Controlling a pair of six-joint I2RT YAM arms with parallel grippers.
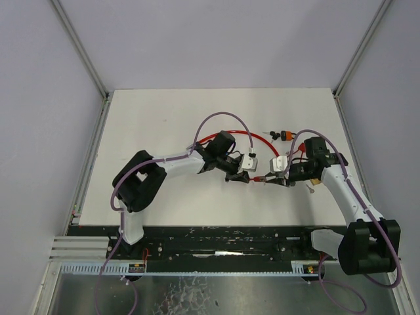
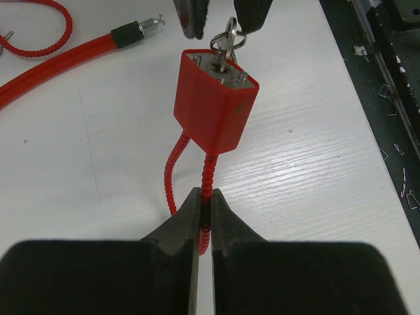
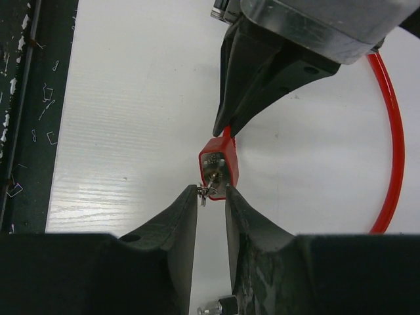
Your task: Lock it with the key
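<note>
Left wrist view gives the closest look at the lock [image 2: 215, 105]: a small red block with rounded corners, its metal face turned away from me. A silver key [image 2: 225, 56] on a ring stands in that face. Two strands of red ribbed cable [image 2: 209, 172] leave the near side of the block.

My left tool [image 2: 205, 203] is closed tight on one strand just under the block. That puts the lock at 12 o'clock from its tips, over the white worktop [image 2: 315, 170]. A separate, thicker red cable's black-capped end [image 2: 128, 31] lies on the worktop at 11 o'clock.

From the right wrist, the lock sits at 12 o'clock, just beyond my right tool [image 3: 211, 193], with the key face towards me. The jaws stand a little apart on either side of the key. I cannot tell whether they pinch it.

From above, the lock hangs between both tools, at 3 o'clock from the left and 9 o'clock from the right.
</note>
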